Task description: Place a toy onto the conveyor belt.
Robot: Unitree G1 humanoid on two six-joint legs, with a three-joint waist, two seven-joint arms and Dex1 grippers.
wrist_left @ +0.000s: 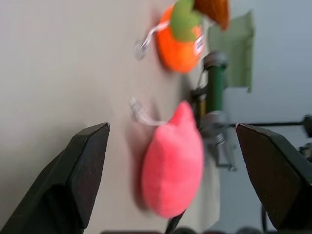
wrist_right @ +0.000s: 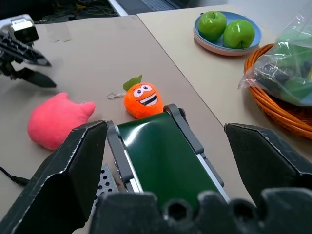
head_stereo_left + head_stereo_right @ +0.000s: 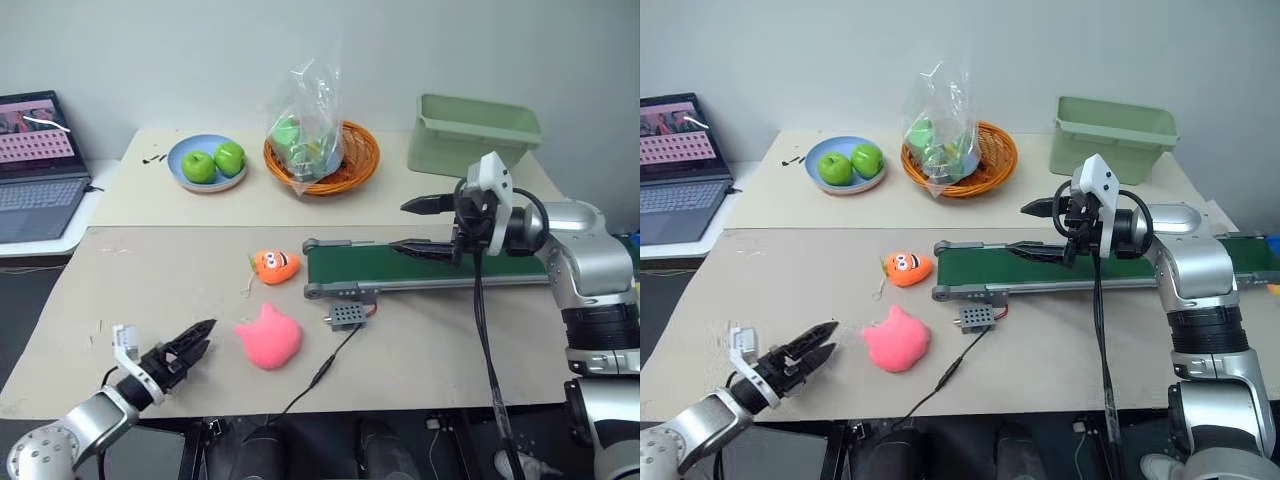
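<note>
The toy [image 3: 268, 338], a fuzzy pink plush with two small ears, lies on the table near its front edge, just in front of the conveyor belt's left end. The conveyor belt [image 3: 400, 265] is a dark green strip in a grey frame running to the right. My left gripper [image 3: 205, 338] hovers low at the toy's left, open, a short gap away and pointing at it; in the left wrist view the toy [image 1: 171, 165] sits ahead between the spread fingers. My right gripper [image 3: 398, 227] hangs open above the belt, holding nothing.
An orange carrot plush [image 3: 275, 266] lies beside the belt's left end. A small grey box [image 3: 350, 316] with a black cable sits in front of the frame. At the back stand a blue plate of apples [image 3: 207, 163], a wicker basket [image 3: 322, 150], a pale green bin [image 3: 478, 128] and a laptop [image 3: 35, 165].
</note>
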